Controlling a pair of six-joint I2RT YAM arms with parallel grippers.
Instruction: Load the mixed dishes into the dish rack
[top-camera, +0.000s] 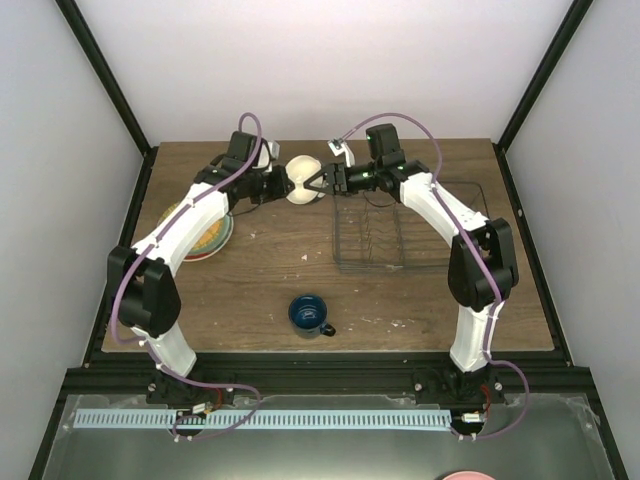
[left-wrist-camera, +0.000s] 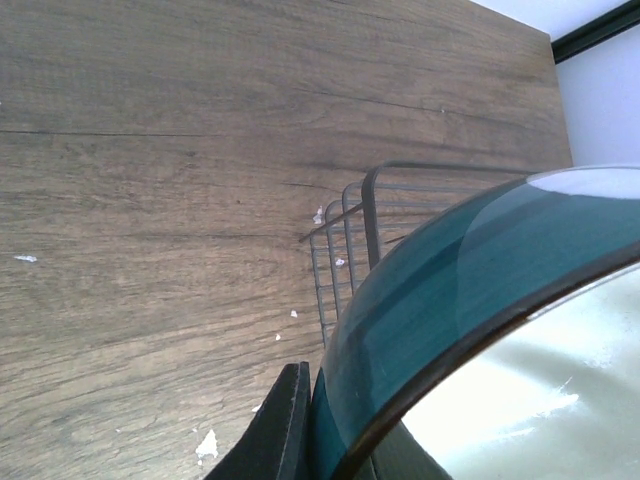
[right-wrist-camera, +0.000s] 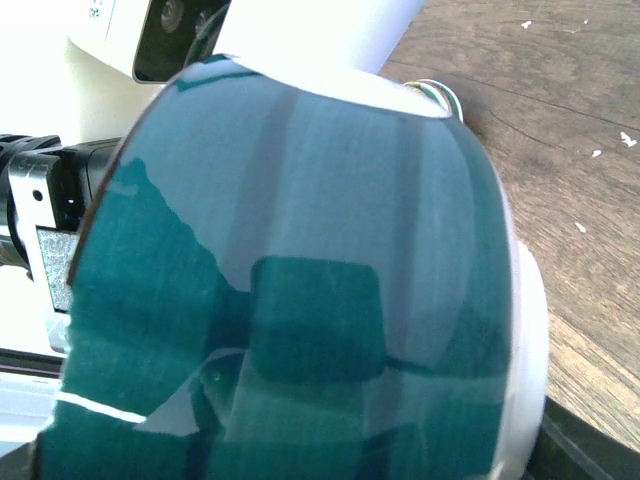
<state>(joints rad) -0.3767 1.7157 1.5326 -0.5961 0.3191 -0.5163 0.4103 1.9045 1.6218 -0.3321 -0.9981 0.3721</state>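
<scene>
Bowl (top-camera: 300, 178) up in air, just left of far corner of rack (top-camera: 385, 232). Left gripper (top-camera: 278, 186) pinched on bowl rim. Right gripper (top-camera: 314, 183) fingers apart around bowl's other side. Could fall and crack if left lets go before right squeezes tight.

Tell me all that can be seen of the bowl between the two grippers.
The bowl is round, glossy, ceramic by its look: cream inside, teal outside, with a dark rim and a pale foot. It is tipped on its side at the far middle of the table, just left of the rack. The left gripper seems to pinch its wall; the right gripper, fingers spread, meets it from the rack's side.
</scene>
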